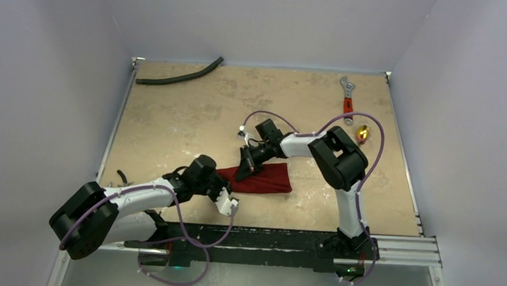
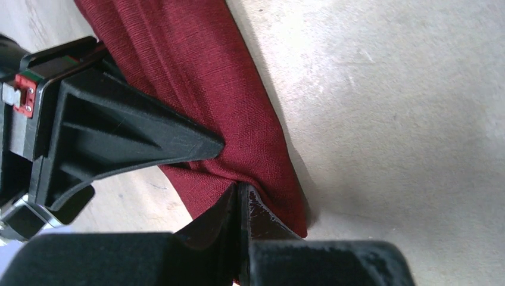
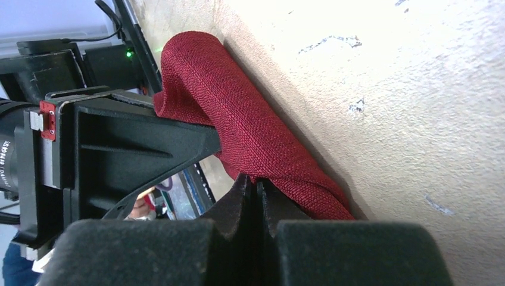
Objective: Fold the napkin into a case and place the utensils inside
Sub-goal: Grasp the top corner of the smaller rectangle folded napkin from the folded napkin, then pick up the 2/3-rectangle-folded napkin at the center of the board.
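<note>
The dark red napkin [image 1: 270, 178] lies as a folded strip on the table between the two arms. My left gripper [image 1: 225, 181] is at its left end, and in the left wrist view it [image 2: 241, 189] is shut on a pinch of the napkin [image 2: 196, 65] near a corner. My right gripper [image 1: 243, 171] comes down from behind and is shut on the napkin's edge [image 3: 256, 182]; the cloth [image 3: 238, 113] bulges up beside it. One gold utensil [image 1: 363, 133] lies at the right, behind the right arm. No flat case shows.
A red-handled silver wrench [image 1: 348, 99] lies at the back right, just beyond the gold piece. A black hose [image 1: 179, 77] lies along the back left. The two grippers sit very close together over the cloth's left end, and each wrist view shows the other's black fingers [image 2: 119, 131].
</note>
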